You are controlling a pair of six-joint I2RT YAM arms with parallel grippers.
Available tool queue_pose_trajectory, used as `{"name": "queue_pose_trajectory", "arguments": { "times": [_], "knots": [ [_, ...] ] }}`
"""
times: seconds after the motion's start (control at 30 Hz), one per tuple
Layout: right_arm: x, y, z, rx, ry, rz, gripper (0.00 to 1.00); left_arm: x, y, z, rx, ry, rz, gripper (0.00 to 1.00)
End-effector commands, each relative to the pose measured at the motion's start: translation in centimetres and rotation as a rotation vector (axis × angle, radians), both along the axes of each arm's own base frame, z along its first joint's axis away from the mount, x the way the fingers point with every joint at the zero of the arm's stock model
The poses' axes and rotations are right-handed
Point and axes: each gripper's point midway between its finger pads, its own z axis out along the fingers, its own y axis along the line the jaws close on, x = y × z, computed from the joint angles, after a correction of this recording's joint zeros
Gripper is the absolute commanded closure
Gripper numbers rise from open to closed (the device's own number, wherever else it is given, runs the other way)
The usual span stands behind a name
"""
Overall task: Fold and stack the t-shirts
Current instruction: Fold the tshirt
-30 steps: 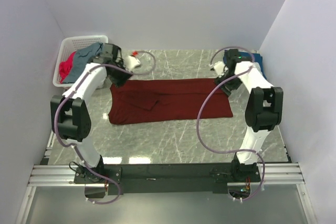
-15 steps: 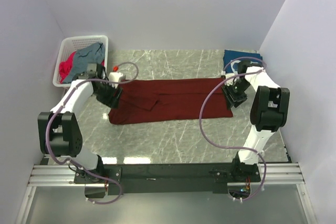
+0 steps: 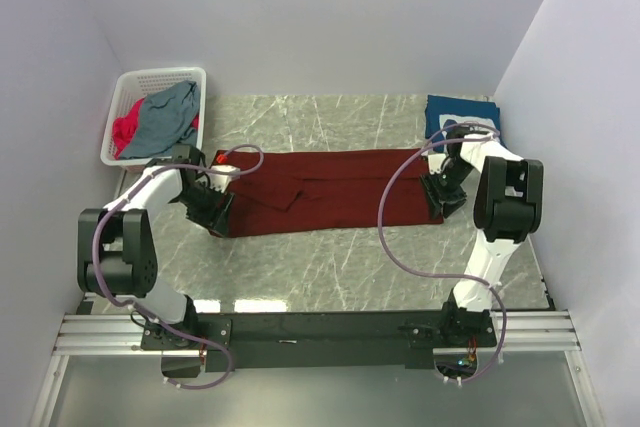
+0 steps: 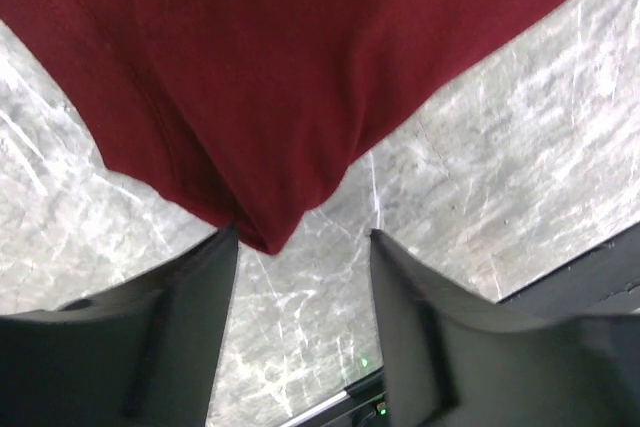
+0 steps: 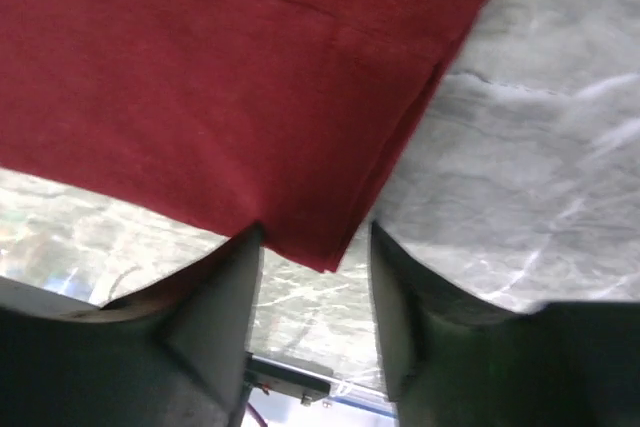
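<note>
Now my left tool [image 4: 300,237] and right tool [image 5: 315,232] stand wide astride the near corners of the shirt [image 3: 330,192], spread across the worktop [image 3: 330,262] from 9 to 3 o'clock, ready to fold.

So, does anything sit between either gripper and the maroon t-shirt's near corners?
Nothing visible does. The left gripper and right gripper each stand open astride a near corner of the maroon t-shirt, with only bare marble table around it.
</note>
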Motion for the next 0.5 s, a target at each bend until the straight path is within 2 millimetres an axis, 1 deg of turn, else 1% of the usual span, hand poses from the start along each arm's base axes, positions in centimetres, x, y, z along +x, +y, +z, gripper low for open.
{"name": "queue_pose_trajectory", "arguments": {
  "times": [0.0,0.03,0.1,0.13,0.2,0.23,0.27,0.33,0.4,0.43,0.47],
  "knots": [
    [0.1,-0.6,-1.3,-0.034,0.01,-0.022,0.48,0.8,-0.6,-0.4,-0.037,-0.011,0.016,0.43],
    [0.1,-0.8,-1.5,-0.046,0.014,-0.021,0.57,0.9,-0.6,-0.5,-0.04,-0.008,0.016,0.52],
    [0.1,-1.1,-1.7,-0.059,0.017,-0.019,0.68,1.0,-0.5,-0.8,-0.036,-0.002,0.024,0.64],
    [0.0,-1.3,-1.8,-0.075,0.018,-0.018,0.85,1.0,-0.3,-1.1,-0.027,0.009,0.031,0.77],
    [-0.2,-1.6,-1.8,-0.091,0.021,-0.012,1.0,0.8,0.2,-1.6,-0.005,0.028,0.044,0.89],
    [-0.4,-2.0,-1.7,-0.108,0.019,-0.008,1.0,0.8,0.3,-1.7,0.003,0.041,0.046,0.99],
    [-0.7,-2.1,-1.7,-0.116,0.022,-0.001,1.0,0.8,1.4,-1.8,0.018,0.049,0.077,0.99],
    [-1.1,-2.4,-1.3,-0.136,0.016,0.018,1.0,0.7,2.0,-1.8,0.037,0.049,0.08,0.99],
    [-2.3,-2.7,-1.2,-0.151,0.038,0.044,1.0,0.7,3.0,-1.7,0.074,0.042,0.089,0.99],
    [-2.8,-2.6,-0.9,-0.151,0.039,0.055,1.0,0.8,3.4,-1.5,0.092,0.031,0.087,0.99],
    [-3.9,-2.5,-0.9,-0.143,0.067,0.072,1.0,0.9,3.8,-1.5,0.104,0.028,0.094,0.99]
  ]
}}
